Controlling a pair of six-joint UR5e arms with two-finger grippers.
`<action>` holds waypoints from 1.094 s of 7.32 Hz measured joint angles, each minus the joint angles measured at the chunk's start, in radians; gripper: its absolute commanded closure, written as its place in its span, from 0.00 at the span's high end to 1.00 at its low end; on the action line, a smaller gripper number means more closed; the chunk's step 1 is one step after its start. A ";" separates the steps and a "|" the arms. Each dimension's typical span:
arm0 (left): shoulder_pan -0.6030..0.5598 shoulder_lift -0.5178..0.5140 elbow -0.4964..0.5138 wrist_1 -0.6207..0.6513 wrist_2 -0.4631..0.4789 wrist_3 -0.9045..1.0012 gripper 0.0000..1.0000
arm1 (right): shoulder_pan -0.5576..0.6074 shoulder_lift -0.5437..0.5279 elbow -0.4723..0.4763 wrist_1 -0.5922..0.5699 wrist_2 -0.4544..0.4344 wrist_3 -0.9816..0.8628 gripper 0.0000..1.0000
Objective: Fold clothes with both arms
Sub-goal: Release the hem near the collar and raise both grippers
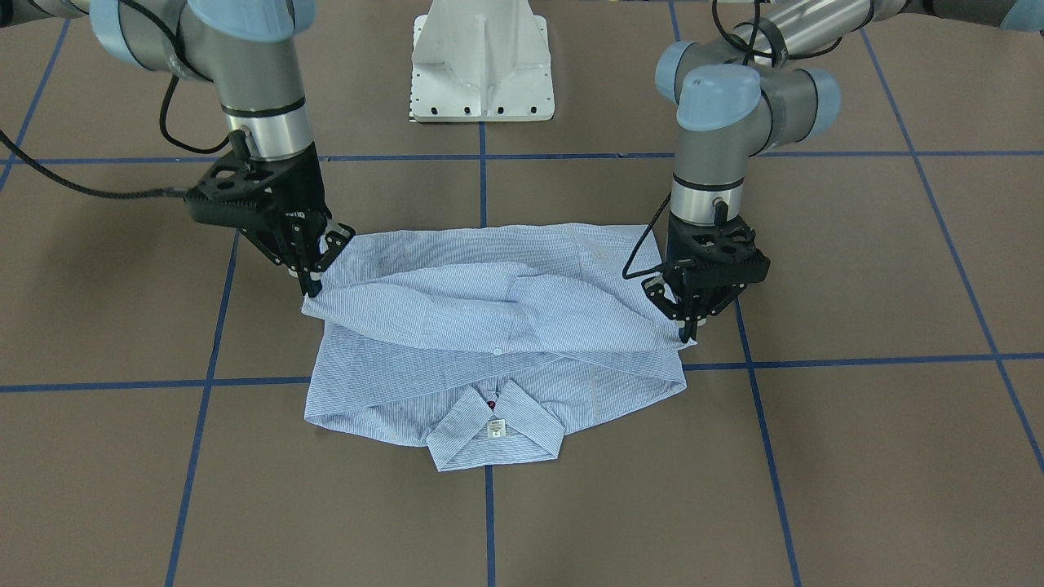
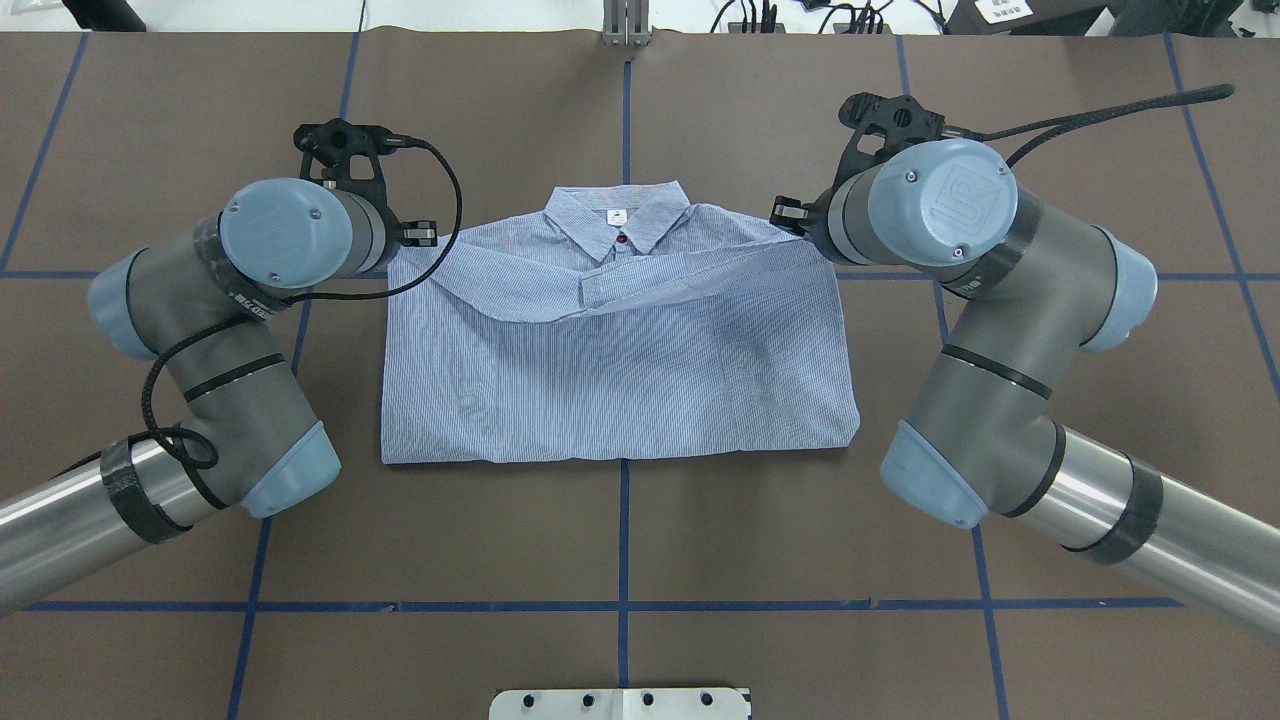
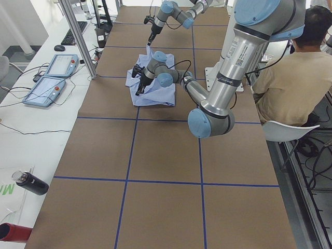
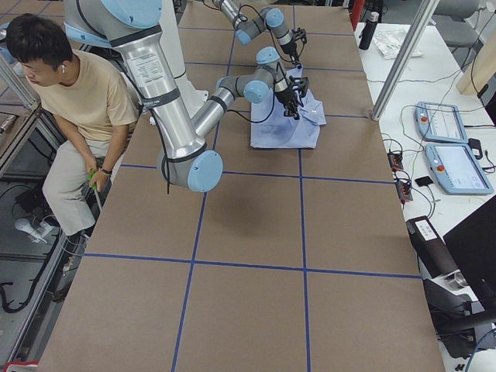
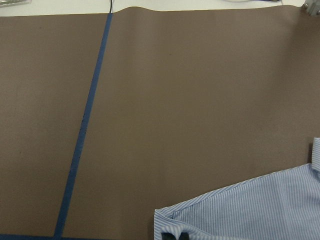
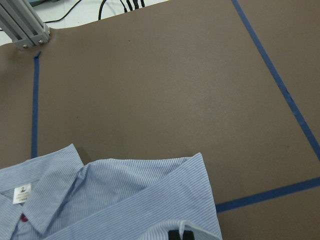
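Observation:
The light-blue striped shirt (image 1: 489, 326) lies on the brown table, folded, its collar (image 1: 493, 428) and white label pointing away from the robot. Its lower part is doubled up over the body, and the folded edge sags between two raised corners. My left gripper (image 1: 687, 330) is shut on the corner at the view's right; the left wrist view shows its fingertips (image 5: 168, 235) pinching striped cloth (image 5: 250, 210). My right gripper (image 1: 313, 285) is shut on the opposite corner, with cloth (image 6: 125, 200) between its tips. From overhead the wrists hide both grippers beside the shirt (image 2: 620, 370).
The white pedestal base (image 1: 483, 65) stands behind the shirt. Blue tape lines (image 1: 483, 183) grid the table. A seated person (image 3: 290, 78) is beside the robot. Teach pendants (image 3: 52, 78) and bottles (image 3: 31, 182) lie along the far side bench. An aluminium post (image 6: 22, 27) stands at the far edge.

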 measured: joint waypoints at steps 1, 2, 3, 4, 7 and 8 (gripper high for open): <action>0.003 -0.005 0.046 -0.040 0.001 0.008 0.00 | 0.016 0.000 -0.044 0.034 0.001 -0.023 0.00; 0.004 -0.006 0.077 -0.069 0.001 0.026 0.00 | 0.034 0.000 -0.075 0.047 0.003 -0.042 0.00; 0.005 -0.006 0.095 -0.083 0.002 0.042 0.60 | 0.044 0.000 -0.096 0.052 0.005 -0.053 0.23; 0.005 -0.006 0.106 -0.090 0.001 0.058 1.00 | 0.048 0.003 -0.109 0.054 0.006 -0.058 0.99; -0.014 -0.001 0.095 -0.192 -0.031 0.160 1.00 | 0.052 0.054 -0.140 0.055 0.018 -0.086 1.00; -0.027 0.008 0.067 -0.208 -0.084 0.180 1.00 | 0.055 0.065 -0.139 0.055 0.043 -0.096 1.00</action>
